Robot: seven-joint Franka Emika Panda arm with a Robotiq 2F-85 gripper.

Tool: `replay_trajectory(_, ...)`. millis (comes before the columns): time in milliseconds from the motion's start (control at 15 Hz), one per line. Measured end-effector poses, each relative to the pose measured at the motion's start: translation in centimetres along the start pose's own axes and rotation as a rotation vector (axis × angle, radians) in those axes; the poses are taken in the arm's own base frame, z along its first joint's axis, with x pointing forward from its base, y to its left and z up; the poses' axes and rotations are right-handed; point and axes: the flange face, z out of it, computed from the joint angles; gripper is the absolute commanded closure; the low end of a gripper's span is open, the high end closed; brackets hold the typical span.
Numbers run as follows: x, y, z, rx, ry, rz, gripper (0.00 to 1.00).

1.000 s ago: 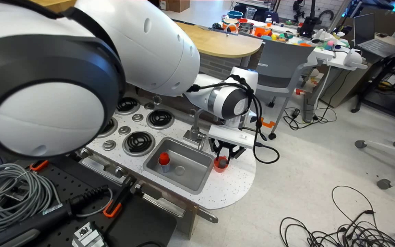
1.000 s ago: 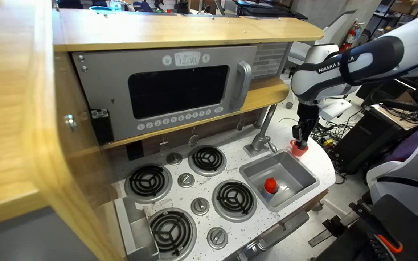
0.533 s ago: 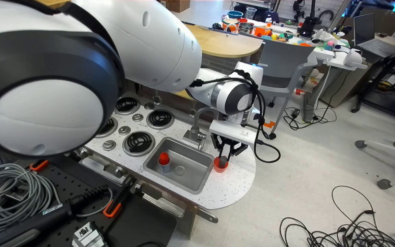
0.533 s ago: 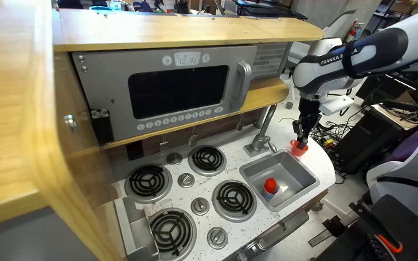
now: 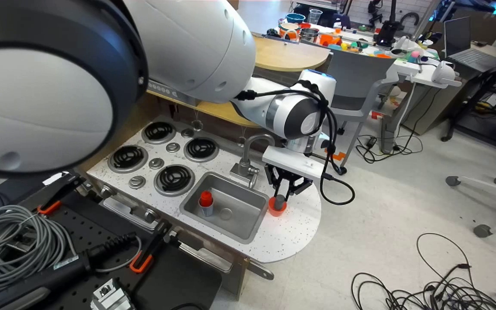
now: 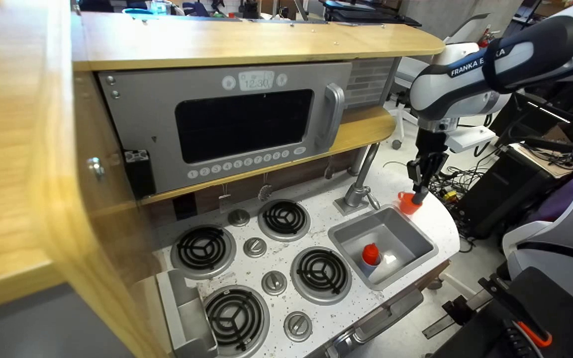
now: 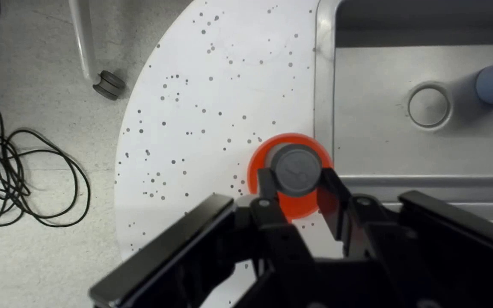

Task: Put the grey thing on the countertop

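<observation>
- Ok so the gripper (image 7: 298,182) has the grey thing (image 7: 296,169) pinched between its fingertips, one on each side. Wrist view is best for this, since you look straight onto its round end. There's a faint mark on it, too blurry to read.
- Below it is a red cup (image 6: 409,206), upright on the white speckled countertop (image 5: 293,234). In both exterior views the grey thing's lower end is at the cup's mouth, but how deep it goes I can't tell.
- The cup's handle (image 6: 402,195) is easy to spot in an exterior view, poking out to the left. From the wrist you get the round rim instead, its right side just beside the sink (image 7: 383,141).
- In the sink there's a pale bluish cup (image 5: 207,210). Wrist view only catches its side at the right edge; both exterior views also show a red thing (image 5: 206,199) sticking up out of it.
- Both exterior views have four black burners (image 6: 321,275) left of the sink and a metal tap (image 6: 358,191) on its far side.
- The whole microwave (image 6: 246,119) front shows in an exterior view, 12:30 on its display.
- A laptop (image 5: 458,36) at far right and coiled grey cable (image 5: 48,249) at near left turn up in an exterior view.
</observation>
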Motion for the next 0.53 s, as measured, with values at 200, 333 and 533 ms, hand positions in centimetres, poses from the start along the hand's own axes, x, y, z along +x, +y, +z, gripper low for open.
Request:
replay_trajectory(200, -1.2, 0.1, -2.4, 0.005, 0.002, 0.015, 0.93)
replay_trajectory(333, -2.3, 0.3, -4.0, 0.004, 0.012, 0.028, 0.93)
replay_trajectory(533, -4.5, 0.7, -6.1, 0.002, 0.015, 0.052, 0.93)
